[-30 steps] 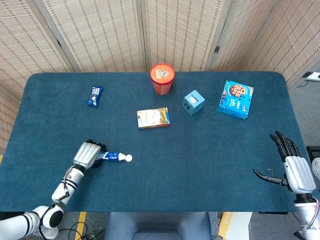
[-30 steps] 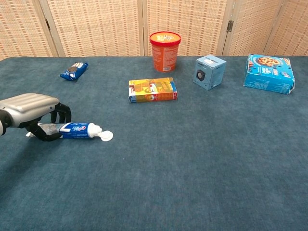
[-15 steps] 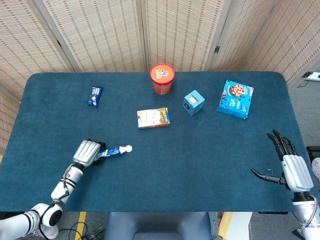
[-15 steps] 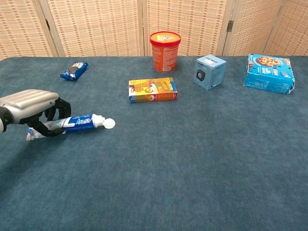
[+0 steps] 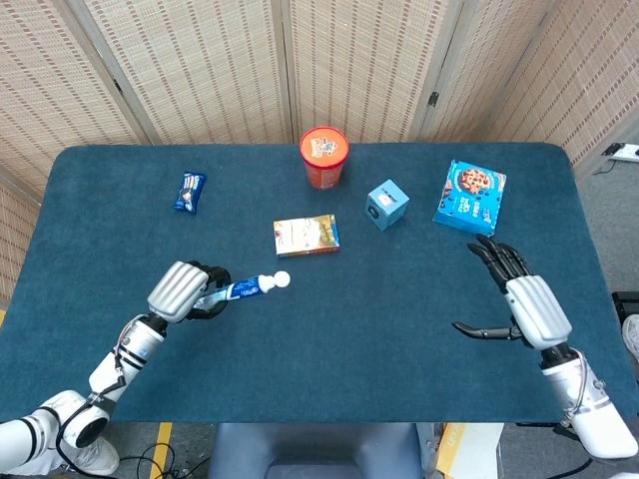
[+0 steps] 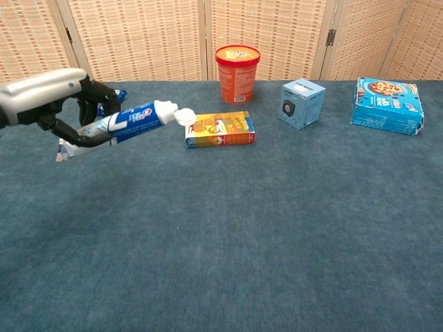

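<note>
While the left hand point(image 5: 180, 290) holds the toothpaste point(image 6: 135, 119) by its tail, above the desk point(image 5: 399, 319), cap tilted up. Light, soft tube, likely slippery; firmer hold near mid-body. Right hand point(image 5: 521, 302): empty, fingers spread.

The dark blue cloth-covered table point(image 5: 399, 329) carries six items, one of each kind. There is one white-and-blue toothpaste tube with a white cap point(image 5: 243, 289), one orange cylindrical tub with a printed lid point(image 5: 323, 157), one flat yellow-and-orange cardboard box point(image 5: 307, 236), one small light-blue cube-shaped box point(image 5: 386, 205), one flat blue cookie box point(image 5: 470, 198) and one small blue snack packet point(image 5: 189, 191).
</note>
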Controlling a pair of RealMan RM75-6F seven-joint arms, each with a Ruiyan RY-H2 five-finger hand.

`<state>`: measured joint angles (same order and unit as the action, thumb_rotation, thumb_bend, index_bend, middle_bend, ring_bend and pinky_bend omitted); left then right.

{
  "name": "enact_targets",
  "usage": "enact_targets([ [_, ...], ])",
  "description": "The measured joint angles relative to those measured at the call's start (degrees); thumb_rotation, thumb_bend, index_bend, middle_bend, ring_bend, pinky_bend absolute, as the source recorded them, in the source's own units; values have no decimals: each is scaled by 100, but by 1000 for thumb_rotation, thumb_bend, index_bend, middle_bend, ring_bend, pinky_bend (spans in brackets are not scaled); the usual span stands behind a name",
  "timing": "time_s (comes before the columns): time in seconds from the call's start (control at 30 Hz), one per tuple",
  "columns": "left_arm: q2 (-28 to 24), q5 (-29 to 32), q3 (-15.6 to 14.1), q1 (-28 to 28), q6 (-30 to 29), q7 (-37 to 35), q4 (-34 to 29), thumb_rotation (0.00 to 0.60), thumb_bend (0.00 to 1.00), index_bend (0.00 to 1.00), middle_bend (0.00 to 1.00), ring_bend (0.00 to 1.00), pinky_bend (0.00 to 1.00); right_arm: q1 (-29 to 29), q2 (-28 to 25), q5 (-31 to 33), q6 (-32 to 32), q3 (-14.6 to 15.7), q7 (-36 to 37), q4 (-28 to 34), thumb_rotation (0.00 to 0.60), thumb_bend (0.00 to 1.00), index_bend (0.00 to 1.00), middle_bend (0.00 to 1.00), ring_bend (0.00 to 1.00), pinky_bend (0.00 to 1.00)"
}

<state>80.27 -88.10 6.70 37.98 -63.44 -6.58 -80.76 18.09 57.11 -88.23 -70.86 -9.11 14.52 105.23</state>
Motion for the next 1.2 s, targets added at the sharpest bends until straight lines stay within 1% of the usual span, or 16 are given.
enact_targets([
  [0.1, -176, -232, 26, 92, -81, -152, -361, 600, 657, 736, 793, 696, 554, 315, -11, 84, 345, -139, -47, 103, 331, 0, 0, 0, 0, 0],
  [0.27, -393, -417, 53, 265, -67, -288, -881, 600, 657, 736, 793, 696, 553, 828, -19, 292, 912, -339, -219, 217, 339, 0, 0, 0, 0, 0],
  [0.43, -516, -398, 108, 415, 65, -377, -1188, 600, 657, 738, 796, 696, 552, 1273, -44, 641, 1419, -501, -554, 351, 347, 0, 0, 0, 0, 0],
  [0.5, -534, -355, 137, 462, 107, -449, -1233, 600, 657, 740, 798, 698, 552, 1416, -43, 756, 1562, -544, -689, 392, 368, 0, 0, 0, 0, 0],
  [0.57, -539, -306, 158, 486, 134, -514, -1247, 600, 657, 742, 800, 700, 551, 1526, -34, 850, 1671, -573, -782, 410, 403, 0, 0, 0, 0, 0],
  [0.63, -547, -249, 175, 514, 167, -584, -1256, 600, 657, 743, 801, 700, 551, 1647, -10, 967, 1769, -611, -867, 421, 415, 0, 0, 0, 0, 0],
  [0.83, -564, -260, 168, 525, 121, -659, -1345, 600, 657, 744, 802, 701, 550, 1990, 193, 1264, 1981, -705, -1091, 314, 414, 0, 0, 0, 0, 0],
  [1.0, -574, -278, 177, 549, 76, -707, -1428, 600, 657, 744, 804, 701, 550, 2267, 491, 1520, 2096, -780, -1226, 133, 413, 0, 0, 0, 0, 0],
  [1.2, -555, -287, 208, 585, 35, -806, -1459, 600, 657, 747, 806, 704, 550, 2482, 817, 1633, 2098, -863, -1250, -49, 415, 0, 0, 0, 0, 0],
])
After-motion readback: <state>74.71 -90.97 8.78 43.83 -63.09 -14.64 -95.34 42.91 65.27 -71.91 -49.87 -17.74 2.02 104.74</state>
